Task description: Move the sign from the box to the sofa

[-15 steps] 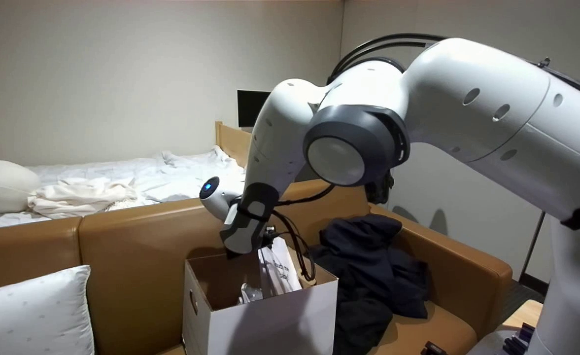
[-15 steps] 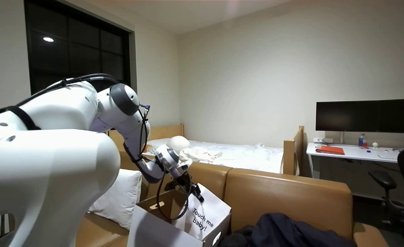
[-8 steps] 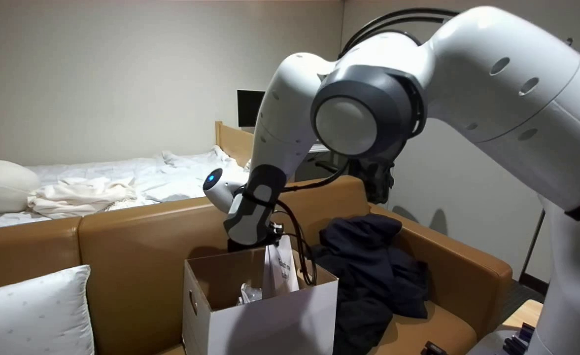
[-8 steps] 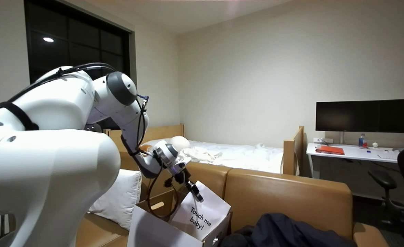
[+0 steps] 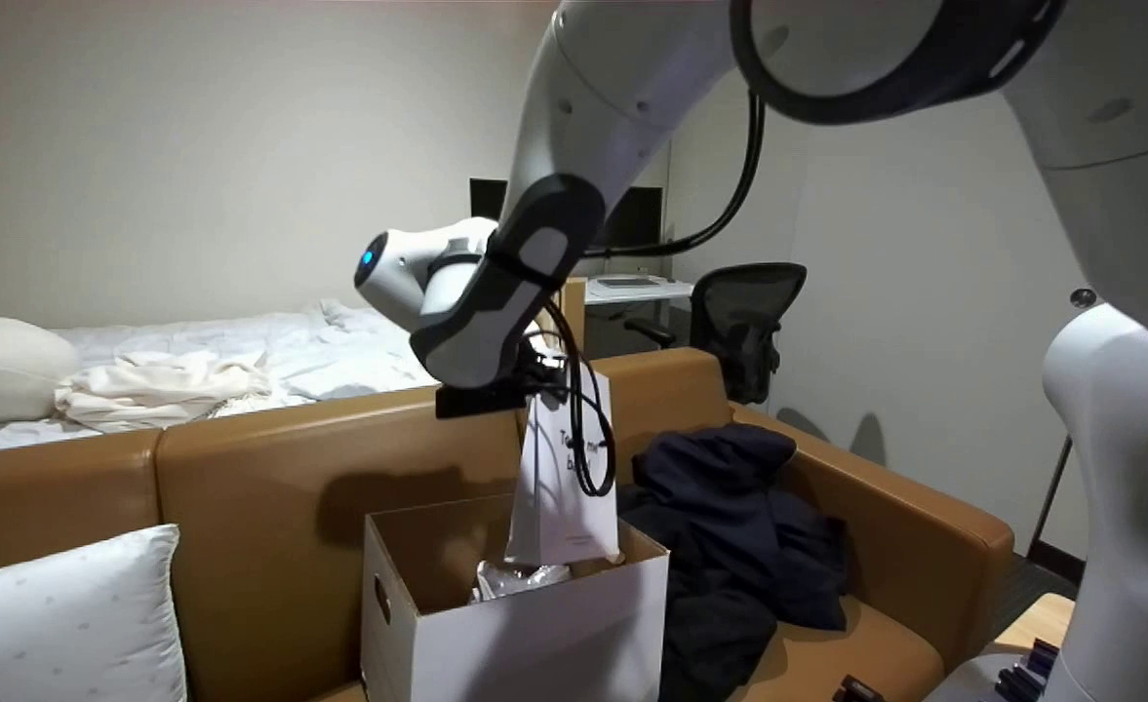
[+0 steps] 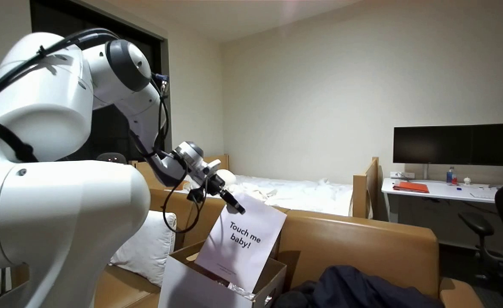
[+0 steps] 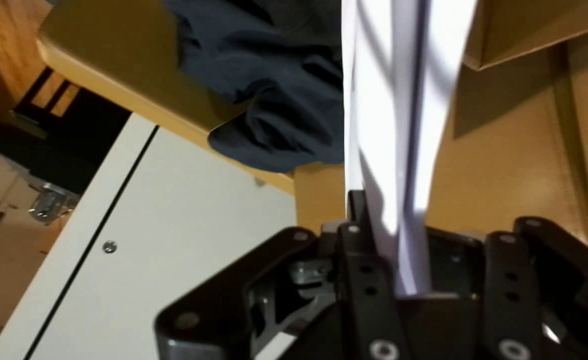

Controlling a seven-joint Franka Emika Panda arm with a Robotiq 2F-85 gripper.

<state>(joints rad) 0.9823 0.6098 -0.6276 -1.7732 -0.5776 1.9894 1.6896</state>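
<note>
The sign point(image 6: 240, 244), a white sheet with dark text, is tilted and slightly curved. It also shows in an exterior view point(image 5: 566, 478), partly behind cables, and edge-on, folded or bent, in the wrist view point(image 7: 408, 125). My gripper point(image 6: 237, 206) is shut on the sign's upper part; in the wrist view the gripper point(image 7: 401, 225) has the paper between its fingers. The sign's lower edge is at the opening of the white-sided box point(image 5: 544, 634), which also shows in an exterior view point(image 6: 195, 282). The box stands on the brown sofa point(image 5: 291, 497), whose back point(image 6: 358, 244) rises behind it.
Crinkled clear plastic point(image 5: 520, 580) lies in the box. A dark jacket point(image 5: 730, 526) lies on the sofa beside the box, and a white pillow point(image 5: 66, 624) leans on the other side. The sofa arm point(image 5: 886, 507) is beyond the jacket. A bed point(image 5: 359, 341) stands behind.
My gripper has risen with the sign in it. Most of the sign has come up out of the box, and the plastic inside shows more. The box has stayed in place.
</note>
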